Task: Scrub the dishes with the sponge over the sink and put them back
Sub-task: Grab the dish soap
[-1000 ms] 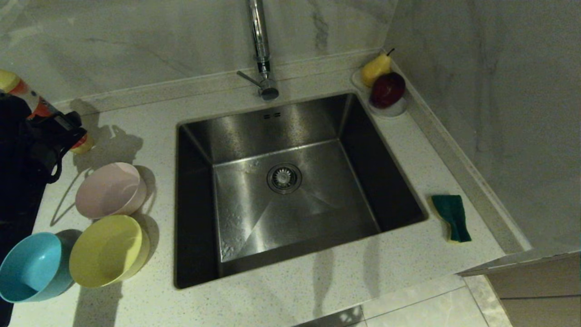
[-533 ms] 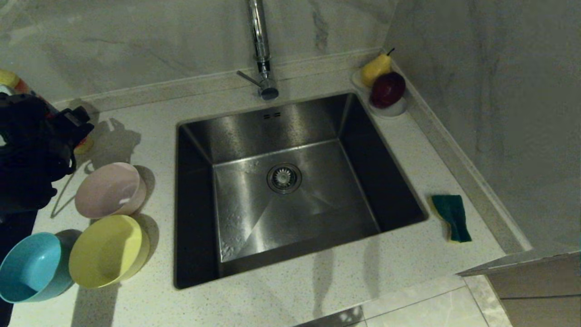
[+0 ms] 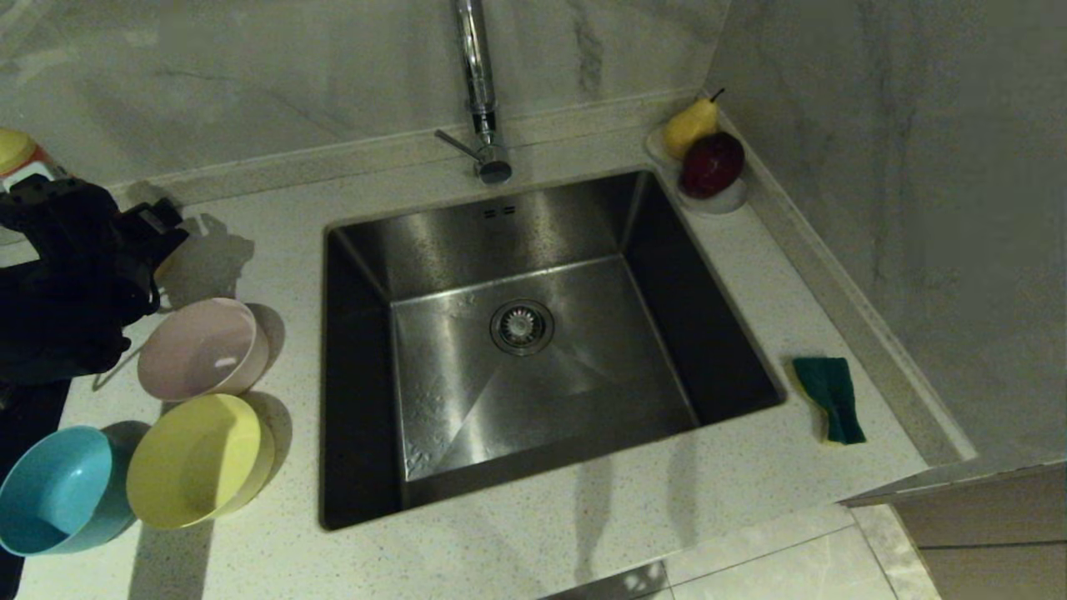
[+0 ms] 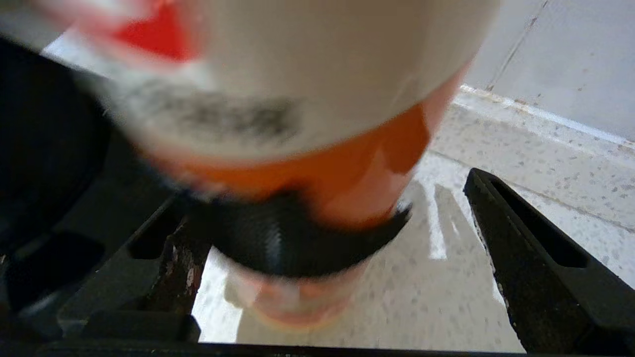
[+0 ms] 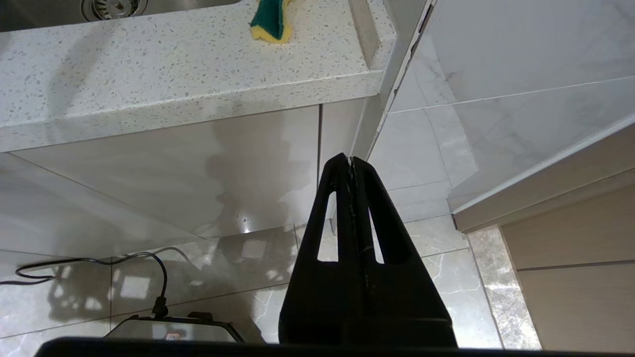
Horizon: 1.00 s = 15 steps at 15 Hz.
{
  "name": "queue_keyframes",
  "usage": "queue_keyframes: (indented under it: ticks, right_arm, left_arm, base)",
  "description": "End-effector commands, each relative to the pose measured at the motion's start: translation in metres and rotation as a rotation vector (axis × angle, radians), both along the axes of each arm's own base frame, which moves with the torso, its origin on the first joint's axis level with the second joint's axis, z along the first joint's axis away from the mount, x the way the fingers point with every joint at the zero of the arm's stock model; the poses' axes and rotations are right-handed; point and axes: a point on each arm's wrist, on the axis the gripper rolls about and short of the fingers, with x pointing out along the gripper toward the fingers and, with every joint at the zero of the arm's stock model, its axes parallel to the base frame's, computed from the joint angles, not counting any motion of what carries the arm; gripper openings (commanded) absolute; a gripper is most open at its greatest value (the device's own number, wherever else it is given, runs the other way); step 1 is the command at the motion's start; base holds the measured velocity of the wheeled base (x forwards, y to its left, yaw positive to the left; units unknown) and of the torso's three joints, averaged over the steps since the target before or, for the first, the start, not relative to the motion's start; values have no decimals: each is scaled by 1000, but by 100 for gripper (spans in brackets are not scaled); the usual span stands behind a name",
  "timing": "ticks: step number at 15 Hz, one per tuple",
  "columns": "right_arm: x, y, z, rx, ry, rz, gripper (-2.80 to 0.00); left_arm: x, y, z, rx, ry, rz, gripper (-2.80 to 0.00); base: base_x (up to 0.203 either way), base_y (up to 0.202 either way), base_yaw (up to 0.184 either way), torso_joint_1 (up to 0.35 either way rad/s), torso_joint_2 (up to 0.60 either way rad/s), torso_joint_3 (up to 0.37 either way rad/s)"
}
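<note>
Left gripper (image 4: 342, 248) at counter's far left corner, behind pink bowl (image 3: 202, 348), jaws spread wide around orange-and-white bottle (image 4: 307, 129). Right gripper (image 5: 351, 163) parked below counter edge, fingers pressed together. Sponge (image 3: 830, 398) right of sink (image 3: 533, 350).

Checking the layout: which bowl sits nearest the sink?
The pink bowl, farthest back of the three; the yellow bowl is close behind, the blue bowl farthest.

left gripper (image 3: 154, 229) | shifted right and toward the far wall, above the counter behind the pink bowl (image 3: 200, 348) | jaws spread wider | orange-and-white bottle (image 4: 307, 129) now mostly hidden behind the arm
</note>
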Motion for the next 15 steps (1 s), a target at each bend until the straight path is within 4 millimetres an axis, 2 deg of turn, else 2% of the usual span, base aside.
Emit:
queue_keyframes:
  ticks: [1,8,15]
  right_arm:
    - [0,0,0,-1,-1,1,-280]
    - [0,0,0,-1,-1,1,-280]
    - [0,0,0,-1,-1,1,-280]
  left_arm:
    - [6,2,2,30,-4,-10,0]
    - [15,3,0,123,-64,-6,0]
    - [22,6,-9,119,-79,-2,0]
  base:
    - [0,0,0,0,0,0]
    - [0,0,0,0,0,0]
    - [0,0,0,0,0,0]
